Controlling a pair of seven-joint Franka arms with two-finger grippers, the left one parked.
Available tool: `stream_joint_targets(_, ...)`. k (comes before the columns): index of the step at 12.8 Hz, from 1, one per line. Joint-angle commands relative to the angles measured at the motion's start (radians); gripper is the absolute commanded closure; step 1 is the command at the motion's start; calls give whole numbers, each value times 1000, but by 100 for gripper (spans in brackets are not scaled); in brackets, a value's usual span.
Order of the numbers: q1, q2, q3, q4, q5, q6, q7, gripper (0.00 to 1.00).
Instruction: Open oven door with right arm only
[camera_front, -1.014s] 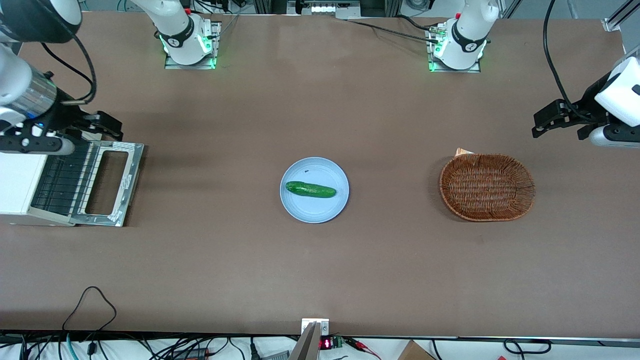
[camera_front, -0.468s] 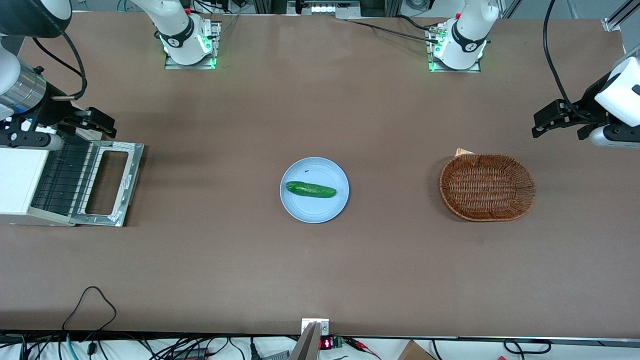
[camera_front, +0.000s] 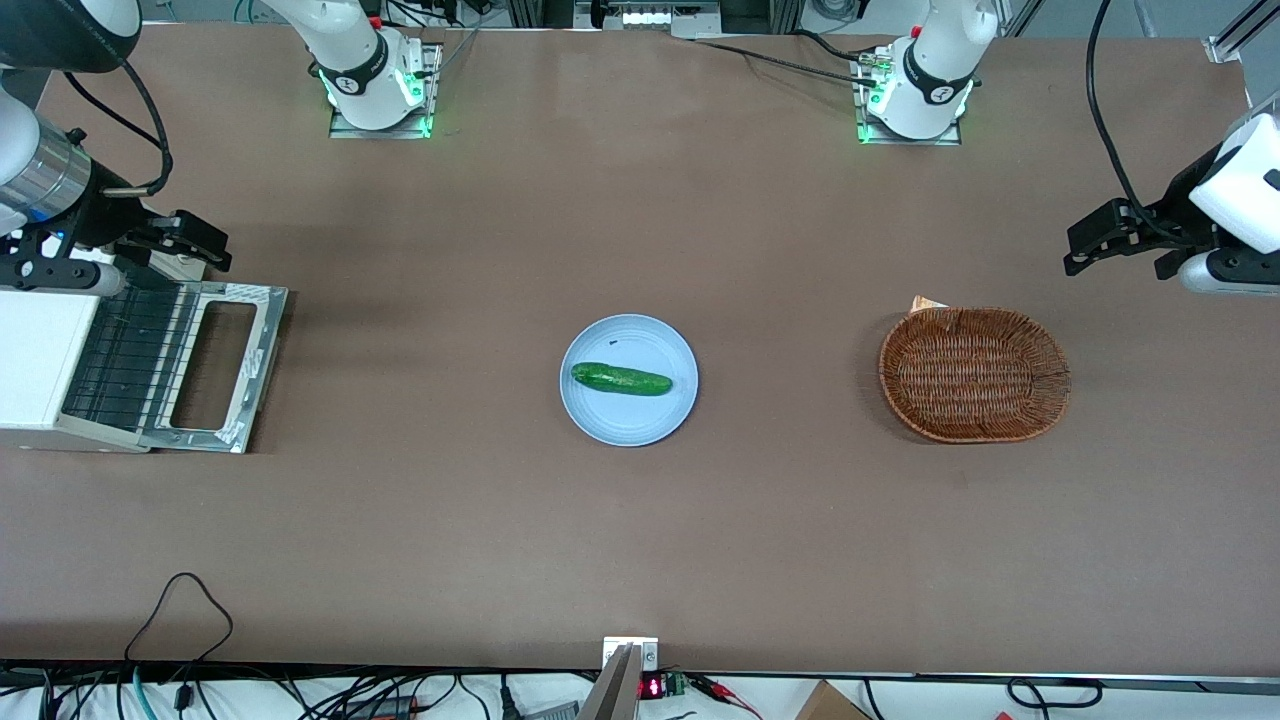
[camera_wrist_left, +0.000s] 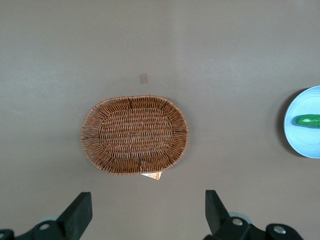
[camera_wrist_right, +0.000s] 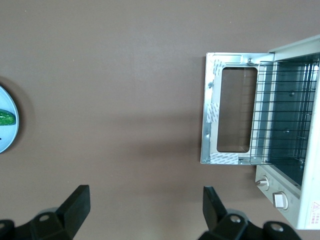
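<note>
The small white oven (camera_front: 35, 365) stands at the working arm's end of the table. Its oven door (camera_front: 262, 360) lies swung down flat in front of it, and the wire rack (camera_front: 125, 360) inside shows. The right arm (camera_front: 40, 170) hangs over the oven's corner that is farther from the front camera. Its black gripper (camera_front: 212, 250) is open, holds nothing, and hovers a little farther from the camera than the door, apart from it. In the right wrist view the open gripper (camera_wrist_right: 145, 197) is over bare table beside the door (camera_wrist_right: 210, 135), with the oven's knobs (camera_wrist_right: 261, 183) showing.
A blue plate (camera_front: 628, 425) holding a cucumber (camera_front: 620, 379) sits mid-table. A wicker basket (camera_front: 975, 375) lies toward the parked arm's end. Both arm bases (camera_front: 375, 85) stand along the table edge farthest from the front camera.
The right arm has barely moved. The door stays flat open.
</note>
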Motion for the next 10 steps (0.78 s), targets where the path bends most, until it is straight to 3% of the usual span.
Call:
stream_joint_targets(1, -85, -38, 86, -33, 24, 11, -14, 0)
stream_joint_targets(10, -85, -36, 91, -14, 30, -30, -10, 0)
